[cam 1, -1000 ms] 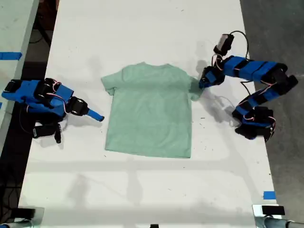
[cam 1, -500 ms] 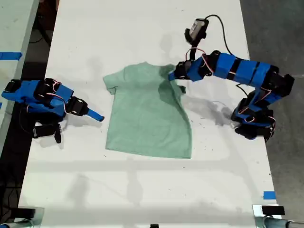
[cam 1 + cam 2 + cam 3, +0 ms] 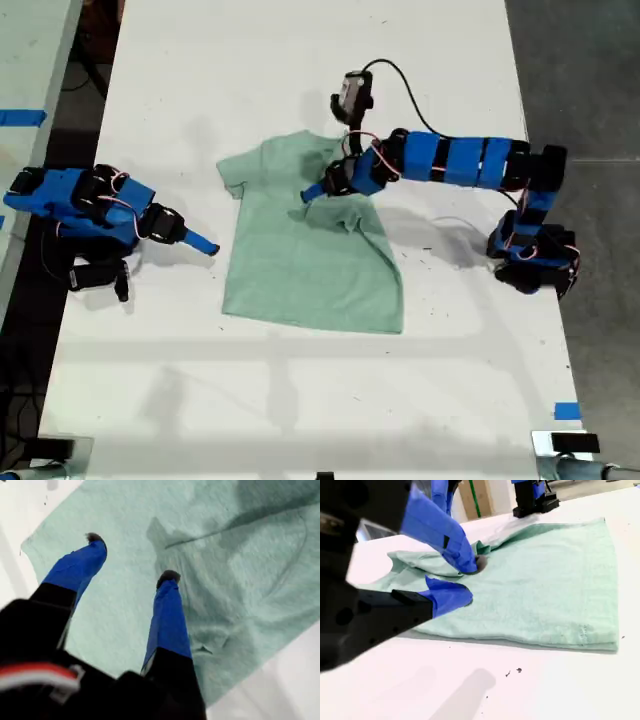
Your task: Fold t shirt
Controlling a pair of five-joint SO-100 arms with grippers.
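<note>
The pale mint-green t shirt (image 3: 300, 270) lies flat on the white table (image 3: 300, 400), its collar towards the far edge. The sleeve on the exterior view's right is folded inward and lies rumpled on the chest (image 3: 350, 215). My first gripper (image 3: 312, 192) reaches in from the exterior view's right and hovers over that chest area. In its wrist view it (image 3: 131, 557) is open above the t shirt (image 3: 250, 555), nothing between the fingers. My second gripper (image 3: 205, 245) rests low on the table off the shirt's other side. There it (image 3: 470, 582) stands slightly open and empty before the t shirt (image 3: 545, 580).
The first arm's base (image 3: 530, 260) stands at the exterior view's right, with a cable looping above the arm. Blue tape (image 3: 566, 410) marks the near right edge of the table. A second table (image 3: 30, 60) lies beyond a dark gap on the exterior view's left.
The first arm swept from the exterior view's right across the shirt, dragging the sleeve and shoulder inward over the chest. Its gripper now stands open. The second arm stayed put.
</note>
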